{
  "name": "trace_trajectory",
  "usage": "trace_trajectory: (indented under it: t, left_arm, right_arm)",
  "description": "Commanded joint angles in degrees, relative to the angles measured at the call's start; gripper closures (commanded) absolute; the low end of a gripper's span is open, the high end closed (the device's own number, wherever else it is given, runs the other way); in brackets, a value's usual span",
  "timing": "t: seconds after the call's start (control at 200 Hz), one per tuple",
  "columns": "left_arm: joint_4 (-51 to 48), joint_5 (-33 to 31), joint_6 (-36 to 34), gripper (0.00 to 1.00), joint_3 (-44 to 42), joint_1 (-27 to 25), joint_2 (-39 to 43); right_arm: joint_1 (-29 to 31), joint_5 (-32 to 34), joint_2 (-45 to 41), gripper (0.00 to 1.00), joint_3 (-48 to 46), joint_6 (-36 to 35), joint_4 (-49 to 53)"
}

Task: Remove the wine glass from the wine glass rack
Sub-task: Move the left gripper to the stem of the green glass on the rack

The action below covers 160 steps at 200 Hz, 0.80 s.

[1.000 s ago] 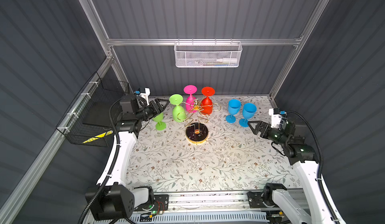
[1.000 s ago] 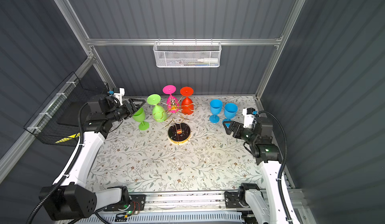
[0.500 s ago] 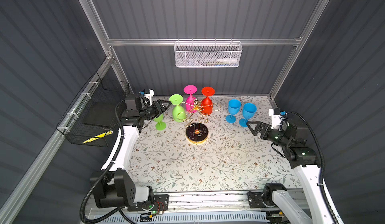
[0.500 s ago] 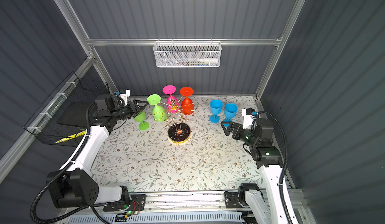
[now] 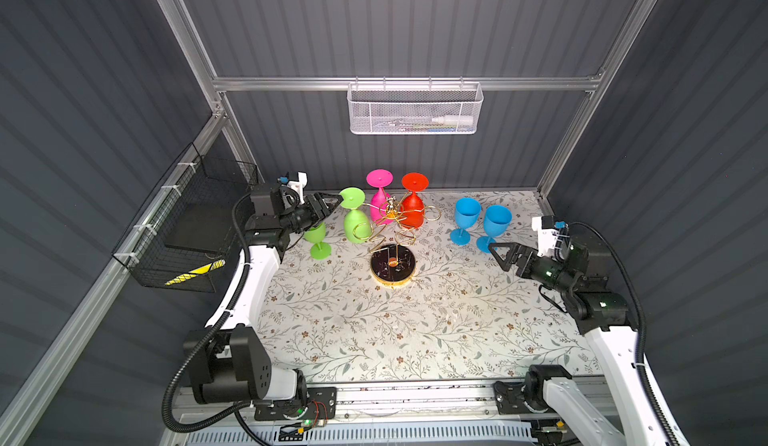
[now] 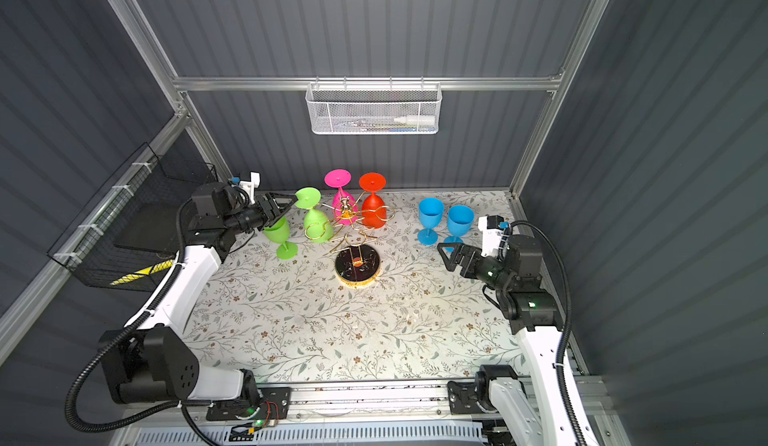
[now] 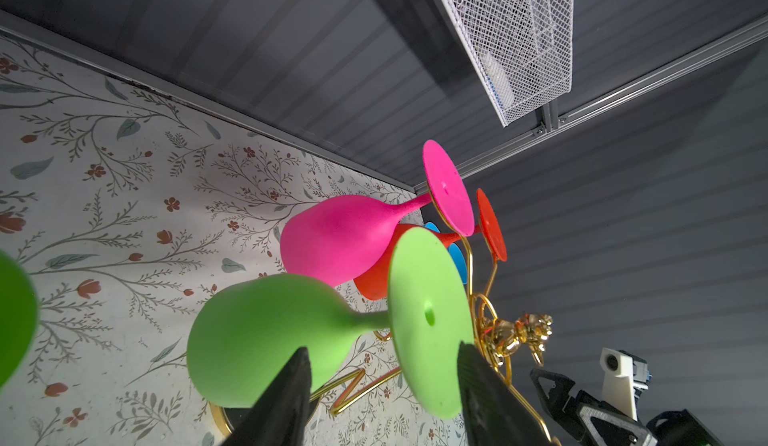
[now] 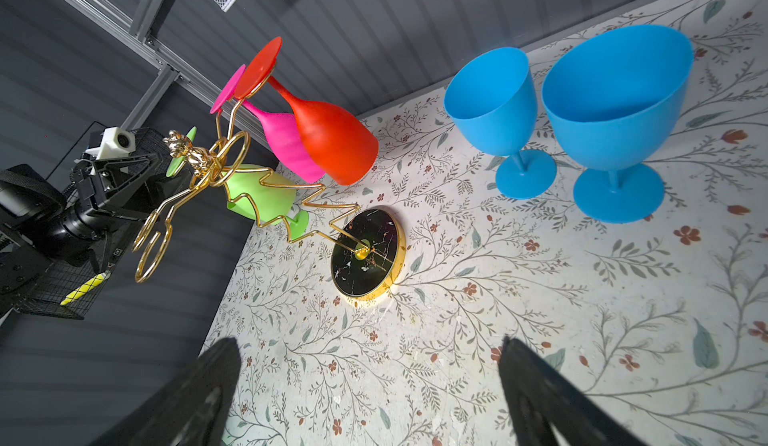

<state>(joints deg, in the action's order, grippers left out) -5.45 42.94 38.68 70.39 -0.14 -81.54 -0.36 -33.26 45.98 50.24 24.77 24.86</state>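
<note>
The wine glass rack (image 5: pixel 392 266) is a gold wire stand on a round black base, seen in both top views (image 6: pixel 357 268) and in the right wrist view (image 8: pixel 368 253). A green wine glass (image 5: pixel 355 224), a pink one (image 5: pixel 379 203) and a red one (image 5: pixel 413 209) hang on it upside down. My left gripper (image 5: pixel 333 204) is open at the green glass's stem and foot (image 7: pixel 428 319); its fingers (image 7: pixel 291 390) straddle them. My right gripper (image 5: pixel 498 253) hovers wide open and empty near the two blue glasses, its fingers (image 8: pixel 536 386) over bare mat.
A second green glass (image 5: pixel 317 237) stands on the mat just below my left gripper. Two blue glasses (image 5: pixel 465 219) (image 5: pixel 492 226) stand upright at the right. A white mesh basket (image 5: pixel 414 109) hangs on the back wall, and a black wire basket (image 5: pixel 195 232) on the left wall.
My left gripper has moved right, closer to the hanging green glass's foot, and its jaws have narrowed a little. The right gripper has opened slightly wider and hardly moved.
</note>
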Motion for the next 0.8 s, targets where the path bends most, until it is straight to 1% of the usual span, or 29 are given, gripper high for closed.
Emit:
trace_trajectory:
  t: [0.0, 0.19, 0.35, 0.475, 0.605, 0.795]
  left_arm:
    - [1.15, 0.21, 0.48, 0.45, 2.04, -1.38, -1.03]
    - [0.89, -0.13, 0.52, 0.59, 2.56, -1.62, -1.79]
    - [-0.65, -0.83, -0.18, 0.73, 3.51, -1.62, -1.42]
    - [-1.61, -1.31, -0.24, 0.81, 3.94, -1.62, -1.09]
    - [-2.45, -1.46, 0.05, 0.87, 4.49, -1.62, -0.91]
    - [-2.46, -1.37, 1.04, 0.92, 5.03, -1.62, -0.30]
  right_arm:
    - [0.36, -0.96, -0.01, 0.01, 0.21, 0.36, -1.10]
    - [0.59, -1.00, 0.04, 0.01, 0.12, 0.36, -1.00]
    - [0.67, -1.02, -0.03, 0.01, -0.15, 0.45, -1.04]
    - [0.85, -1.10, 0.14, 0.01, -0.14, 0.52, -1.11]
    - [0.94, -1.20, 0.34, 0.01, -0.05, 0.61, -1.21]
    - [1.08, -1.20, 0.25, 0.01, -0.05, 0.57, -1.17]
